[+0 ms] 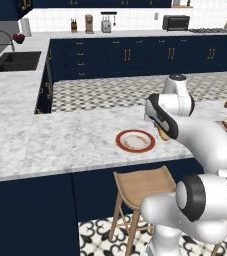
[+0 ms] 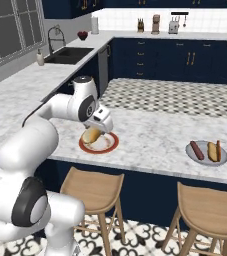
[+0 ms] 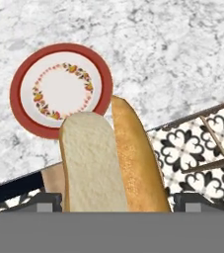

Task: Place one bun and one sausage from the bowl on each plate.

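The gripper (image 2: 92,135) was clamped on a bun (image 3: 108,158) above the red-rimmed plate (image 3: 19,84), and an early release could drop it off the counter edge.

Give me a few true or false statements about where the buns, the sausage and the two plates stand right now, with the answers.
1. The gripper holds a bun. True.
2. The red-rimmed plate already has a sausage on it. False: it is bare.
3. The grey plate carries a sausage and a bun. True.
4. The held bun rests flat on the red-rimmed plate. False: it is above the plate, in the gripper.
5. Both plates sit on the marble counter. True.
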You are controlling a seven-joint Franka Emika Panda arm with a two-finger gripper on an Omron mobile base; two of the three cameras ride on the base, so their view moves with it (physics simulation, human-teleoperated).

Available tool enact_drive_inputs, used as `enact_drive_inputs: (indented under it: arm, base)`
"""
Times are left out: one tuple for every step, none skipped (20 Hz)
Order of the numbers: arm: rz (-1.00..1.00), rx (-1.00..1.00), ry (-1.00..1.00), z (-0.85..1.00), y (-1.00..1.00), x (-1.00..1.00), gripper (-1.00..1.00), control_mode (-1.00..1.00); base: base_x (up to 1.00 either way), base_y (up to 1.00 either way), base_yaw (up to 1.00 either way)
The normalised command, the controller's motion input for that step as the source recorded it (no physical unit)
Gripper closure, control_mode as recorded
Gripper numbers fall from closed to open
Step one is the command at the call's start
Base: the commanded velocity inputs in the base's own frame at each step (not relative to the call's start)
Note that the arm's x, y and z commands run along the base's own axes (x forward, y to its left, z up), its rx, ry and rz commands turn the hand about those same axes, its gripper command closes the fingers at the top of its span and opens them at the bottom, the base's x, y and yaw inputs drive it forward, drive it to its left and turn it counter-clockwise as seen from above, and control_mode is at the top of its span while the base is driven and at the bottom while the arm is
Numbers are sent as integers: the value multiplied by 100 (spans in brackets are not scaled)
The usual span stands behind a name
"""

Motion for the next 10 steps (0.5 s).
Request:
enact_drive_inputs:
  arm:
    - [0,0,0,0,4,65,100,-100]
    - [0,0,0,-2,13,79,100,-100]
    - [0,0,0,-4,26,87,100,-100]
    - [0,0,0,-9,28,89,100,-100]
    - [0,0,0,-13,21,94,100,-100]
    - [0,0,5,-24,29,94,100,-100]
    - [0,0,5,-29,26,87,100,-100]
    - [0,0,6,-31,16,83,100,-100]
    - [0,0,6,-39,0,73,100,-100]
    - [3,0,5,-45,0,68,100,-100]
  base:
    - [0,0,0]
    - [0,0,0]
    - [0,0,0]
    - [0,0,0]
    - [0,0,0]
    - [0,0,0]
    - [0,0,0]
    - [0,0,0]
    - [0,0,0]
    - [0,0,0]
